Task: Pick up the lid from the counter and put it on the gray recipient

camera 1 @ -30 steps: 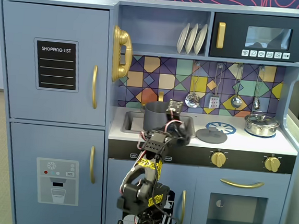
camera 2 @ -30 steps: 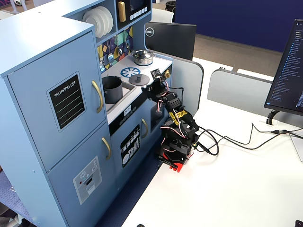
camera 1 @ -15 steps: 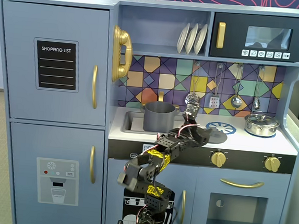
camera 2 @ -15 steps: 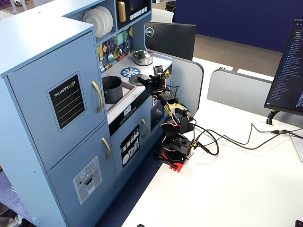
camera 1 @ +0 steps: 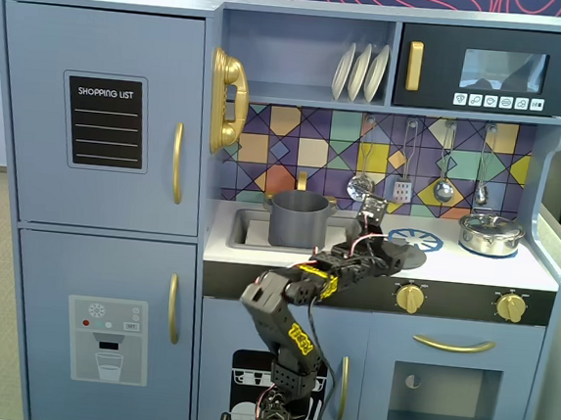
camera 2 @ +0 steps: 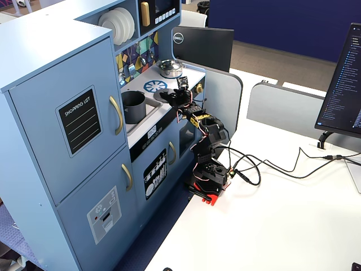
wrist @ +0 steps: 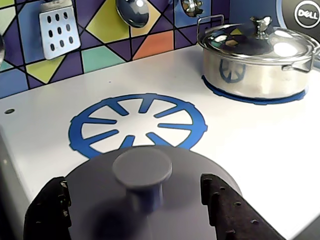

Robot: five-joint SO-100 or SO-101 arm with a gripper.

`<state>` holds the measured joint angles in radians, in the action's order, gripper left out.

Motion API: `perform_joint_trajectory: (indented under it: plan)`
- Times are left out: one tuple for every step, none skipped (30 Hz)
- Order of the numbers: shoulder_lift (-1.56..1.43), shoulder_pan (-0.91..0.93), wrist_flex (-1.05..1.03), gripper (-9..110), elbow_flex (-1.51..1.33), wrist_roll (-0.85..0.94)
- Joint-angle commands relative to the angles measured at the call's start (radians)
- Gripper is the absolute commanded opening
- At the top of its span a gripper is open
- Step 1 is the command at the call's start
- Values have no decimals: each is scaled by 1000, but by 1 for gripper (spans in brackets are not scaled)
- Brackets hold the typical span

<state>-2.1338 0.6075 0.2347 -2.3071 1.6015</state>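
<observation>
The gripper (wrist: 142, 202) is positioned over the lid (wrist: 150, 200), its two black fingers (wrist: 47, 212) spread apart, one on each side of the central knob and not closed on it. The lid lies flat on the counter (wrist: 250, 145), just in front of the blue printed burner (wrist: 137, 122). The gray recipient (camera 1: 297, 219) stands in the sink recess, to the left in a fixed view

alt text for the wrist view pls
The tool straddles the dark-gray lid, one black finger on each side of its central knob, on the pale counter. Behind it is a printed blue burner circle, with a lidded shiny silver pot further right.
</observation>
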Motion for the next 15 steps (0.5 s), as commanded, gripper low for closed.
perform_joint_trajectory:
  plan:
    - [55, -3, 54, 25, 123, 6]
    - [72, -3, 54, 24, 135, 5]
    - [91, -5, 60, 24, 146, 2]
    - [107, -6, 67, 24, 156, 2]
    - [123, -9, 77, 24, 164, 2]
    - [140, -11, 81, 23, 172, 2]
    - [153, -11, 84, 23, 179, -2]
    - [167, -11, 87, 23, 187, -2]
    - [181, -12, 94, 23, 195, -3]
    - [195, -12, 97, 22, 202, -5]
    - [207, -12, 98, 22, 210, -8]
    - [219, -12, 100, 22, 219, -9]
    - [232, -14, 101, 21, 227, -15]
    - [244, -15, 101, 21, 236, -20]
    - [256, -15, 101, 20, 244, -23]
